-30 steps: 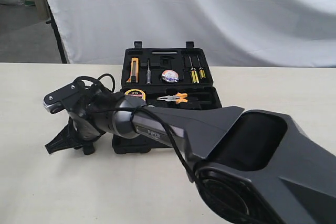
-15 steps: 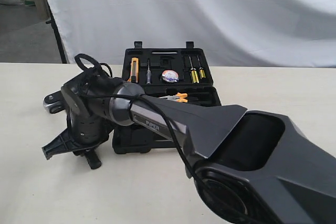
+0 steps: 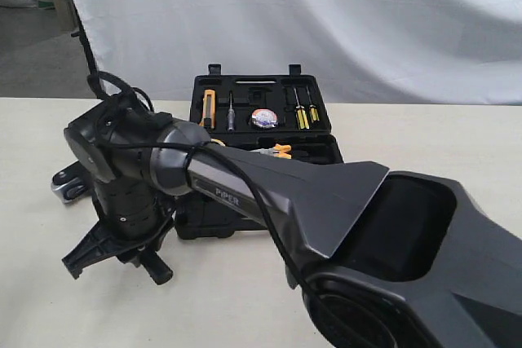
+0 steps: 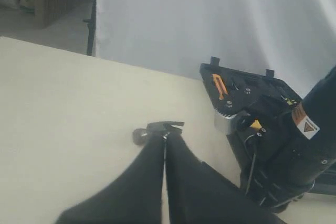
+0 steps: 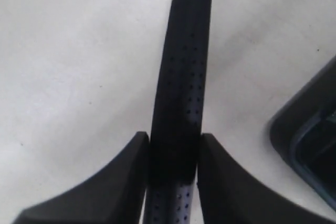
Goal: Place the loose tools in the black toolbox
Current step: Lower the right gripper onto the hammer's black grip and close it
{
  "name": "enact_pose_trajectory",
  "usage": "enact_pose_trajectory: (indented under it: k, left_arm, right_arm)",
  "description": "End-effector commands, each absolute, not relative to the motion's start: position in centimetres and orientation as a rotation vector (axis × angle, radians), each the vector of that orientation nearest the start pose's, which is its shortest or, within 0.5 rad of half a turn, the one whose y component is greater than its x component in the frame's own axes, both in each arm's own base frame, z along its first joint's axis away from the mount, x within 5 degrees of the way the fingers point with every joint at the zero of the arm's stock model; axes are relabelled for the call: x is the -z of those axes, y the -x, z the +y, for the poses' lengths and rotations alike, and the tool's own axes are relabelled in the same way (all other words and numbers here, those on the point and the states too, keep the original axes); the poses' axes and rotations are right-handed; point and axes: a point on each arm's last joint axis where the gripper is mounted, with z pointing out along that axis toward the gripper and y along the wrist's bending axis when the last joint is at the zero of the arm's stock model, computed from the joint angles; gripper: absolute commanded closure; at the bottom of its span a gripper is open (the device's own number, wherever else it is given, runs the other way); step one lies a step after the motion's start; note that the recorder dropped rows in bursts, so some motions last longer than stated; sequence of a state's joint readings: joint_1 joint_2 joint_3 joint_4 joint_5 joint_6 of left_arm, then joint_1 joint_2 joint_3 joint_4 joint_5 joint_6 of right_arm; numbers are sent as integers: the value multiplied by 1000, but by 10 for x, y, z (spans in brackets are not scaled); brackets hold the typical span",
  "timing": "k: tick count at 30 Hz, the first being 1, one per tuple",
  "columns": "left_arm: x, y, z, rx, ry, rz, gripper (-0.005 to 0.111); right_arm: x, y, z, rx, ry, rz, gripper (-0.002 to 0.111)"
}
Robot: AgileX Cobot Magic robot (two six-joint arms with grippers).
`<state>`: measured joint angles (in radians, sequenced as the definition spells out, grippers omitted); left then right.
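The black toolbox (image 3: 322,148) lies open at the back of the table, also seen in the left wrist view (image 4: 247,85). My right gripper (image 3: 122,250) reaches across to the toolbox's left, pointing down at the table. In the right wrist view it (image 5: 173,137) is shut on the black dotted grip of a hammer (image 5: 184,51), whose chrome shaft runs out of frame. The hammer's head (image 4: 160,128) is held above the table just past my left gripper (image 4: 165,137). The left gripper is shut with nothing in it and is out of the exterior view.
In the lid's recesses sit an orange utility knife (image 3: 208,107), yellow-handled screwdrivers (image 3: 302,107) and a round tape (image 3: 263,118). Orange-handled pliers (image 3: 277,151) lie in the base. The right arm's dark body (image 3: 367,226) fills the foreground. A white curtain hangs behind the table.
The right wrist has rolled and moved sideways beside the toolbox's left. Its camera housing has swung down on the left.
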<state>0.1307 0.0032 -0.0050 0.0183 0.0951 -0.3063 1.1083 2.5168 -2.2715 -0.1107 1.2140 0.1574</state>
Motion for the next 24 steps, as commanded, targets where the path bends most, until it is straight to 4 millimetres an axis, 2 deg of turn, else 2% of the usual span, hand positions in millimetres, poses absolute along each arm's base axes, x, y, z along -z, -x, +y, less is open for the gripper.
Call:
enact_pose_trajectory:
  k: [1,4,6,10,16,24]
  left_arm:
    - [-208,-55,9,103,346,1526,106]
    - [-208,-55,9,103,346,1526,106]
    - [-208,-55,9,103,346,1526,106]
    - [-208,-55,9,103,346,1526,106]
    - [-208,-55,9,103,346,1526,106]
    - [-208,-55,9,103,346,1526,106]
  right_arm:
    - [-169,-221,464,-70,1466,2523,109]
    - [-168,-210,451,-22,1514,2552,109]
    - [-162,-199,435,28,1553,2605,109]
    - [-166,-183,420,-52,1591,2574,109]
    - [-167,-167,385,-14,1658,2572,109]
    - [-138,-157,347,175,1866,2551,109]
